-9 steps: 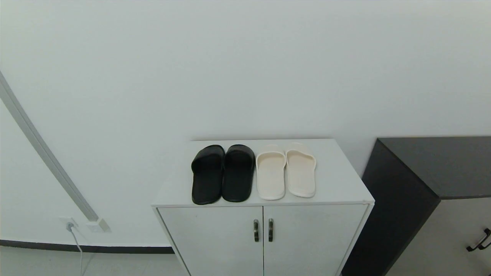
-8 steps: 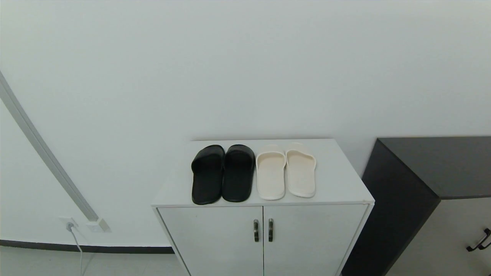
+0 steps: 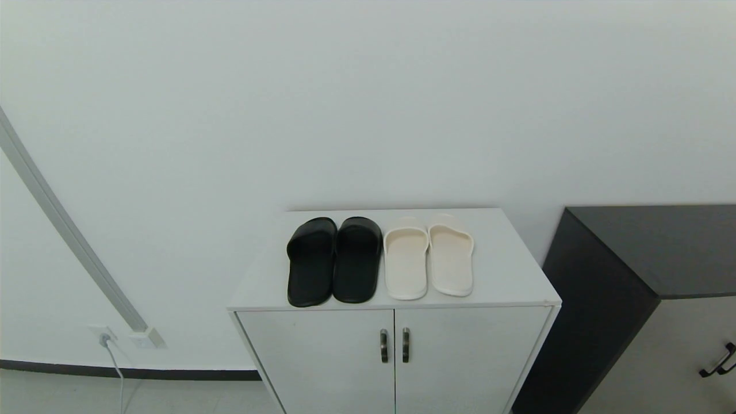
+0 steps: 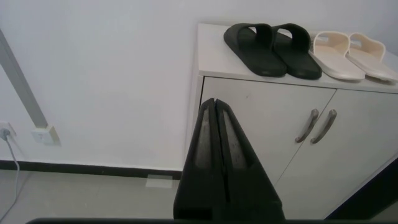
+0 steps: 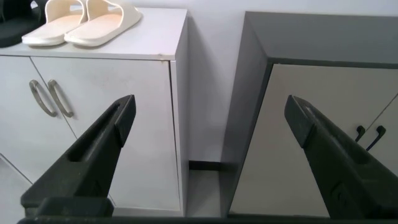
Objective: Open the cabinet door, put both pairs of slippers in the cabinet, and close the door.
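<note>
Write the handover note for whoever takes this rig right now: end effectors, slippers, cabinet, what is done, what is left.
Left end effector: shut, empty, apart from the white cabinet, toward its left side.
Right end effector: open, empty, facing the gap between the white cabinet and the dark cabinet.
Black slippers and cream slippers: side by side on the cabinet top, black pair on the robot's left.
Both doors are shut; their handles sit together at the middle, with nothing on them.
Done: nothing yet.
Left: open a door, put both pairs inside, close it.
</note>
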Tool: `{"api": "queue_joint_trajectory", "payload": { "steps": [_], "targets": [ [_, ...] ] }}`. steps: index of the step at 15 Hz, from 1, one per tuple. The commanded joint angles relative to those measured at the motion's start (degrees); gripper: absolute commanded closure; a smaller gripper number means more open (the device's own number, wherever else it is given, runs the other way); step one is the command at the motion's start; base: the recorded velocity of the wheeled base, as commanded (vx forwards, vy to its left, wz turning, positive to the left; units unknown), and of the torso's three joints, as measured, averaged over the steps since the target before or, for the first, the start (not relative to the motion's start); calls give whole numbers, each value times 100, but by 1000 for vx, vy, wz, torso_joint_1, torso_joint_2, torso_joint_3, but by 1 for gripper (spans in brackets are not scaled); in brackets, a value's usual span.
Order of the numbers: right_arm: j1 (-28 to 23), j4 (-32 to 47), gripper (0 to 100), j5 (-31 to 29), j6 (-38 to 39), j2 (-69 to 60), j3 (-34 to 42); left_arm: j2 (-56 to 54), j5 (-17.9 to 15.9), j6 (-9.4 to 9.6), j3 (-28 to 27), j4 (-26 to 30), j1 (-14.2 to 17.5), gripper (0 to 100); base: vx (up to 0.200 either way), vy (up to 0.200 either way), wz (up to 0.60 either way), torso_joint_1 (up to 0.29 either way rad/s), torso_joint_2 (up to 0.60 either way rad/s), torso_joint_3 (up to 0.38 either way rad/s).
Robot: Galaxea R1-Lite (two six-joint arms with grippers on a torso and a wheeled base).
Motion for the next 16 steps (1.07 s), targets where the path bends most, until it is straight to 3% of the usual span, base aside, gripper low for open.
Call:
{"api": "queue_joint_trajectory", "payload": {
  "steps": [1, 6, 7, 8, 10, 13, 16],
  "targets": [
    [1, 2, 0, 4, -4, 14, 0, -1, 4, -12, 1, -4, 1, 100, 0, 0, 0, 0, 0, 0],
    [-51, -86, 0, -75, -21, 137, -149, -1, 13, -12, 1, -4, 1, 100, 0, 0, 0, 0, 0, 0],
    [-16, -42, 0, -40, 260, 673, -1362, -1, 4, -12, 1, -4, 1, 100, 0, 0, 0, 0, 0, 0],
    [81, 318, 0, -49, 576, 1437, -1995, -1, 4, -12, 1, 5, 1, 100, 0, 0, 0, 0, 0, 0],
    [168, 257, 0, 241, 163, 2360, -1714, -1, 4, -12, 1, -4, 1, 100, 0, 0, 0, 0, 0, 0],
    [397, -1484, 0, 655, 392, 4109, -932, -1, 4, -12, 1, -4, 1, 100, 0, 0, 0, 0, 0, 0],
    [1214, -2811, 0, 400, 717, 5480, -923, -1, -4, -3, 1, 5, 1, 100, 0, 0, 0, 0, 0, 0]
  ]
}}
